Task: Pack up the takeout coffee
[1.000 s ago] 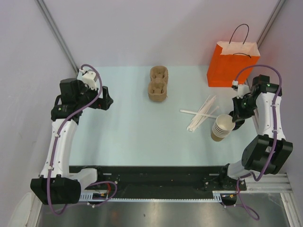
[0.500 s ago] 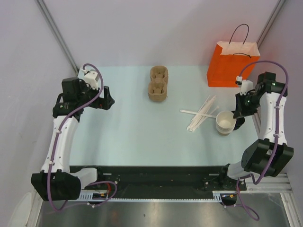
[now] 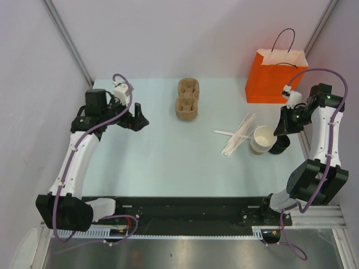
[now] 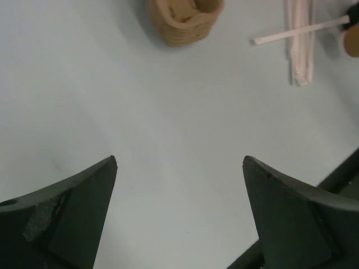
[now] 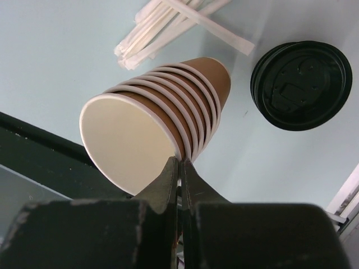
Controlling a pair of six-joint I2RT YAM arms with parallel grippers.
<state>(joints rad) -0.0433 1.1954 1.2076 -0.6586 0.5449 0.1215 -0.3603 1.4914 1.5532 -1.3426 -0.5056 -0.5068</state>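
No cup with a lid on it shows. My right gripper (image 3: 275,133) (image 5: 179,163) is shut on the rim of the stack of lidless tan paper cups (image 3: 261,139) (image 5: 168,120) and holds it tilted, mouth toward the camera, above the table. A round black lid (image 3: 279,144) (image 5: 302,84) lies on the table just right of the stack; I see no cup under it. The brown pulp two-cup carrier (image 3: 188,99) (image 4: 185,19) stands at the back centre. My left gripper (image 3: 137,121) (image 4: 179,162) is open and empty over bare table, left of the carrier.
An orange paper bag (image 3: 276,75) stands at the back right. A loose bundle of white wrapped sticks (image 3: 238,134) (image 5: 168,22) (image 4: 300,45) lies just left of the cup stack. The table's near edge shows as a black rail (image 5: 39,151).
My right gripper has shifted the cup stack slightly back and left and tilted it, uncovering the black lid. My left arm has swung right, toward the table's middle.
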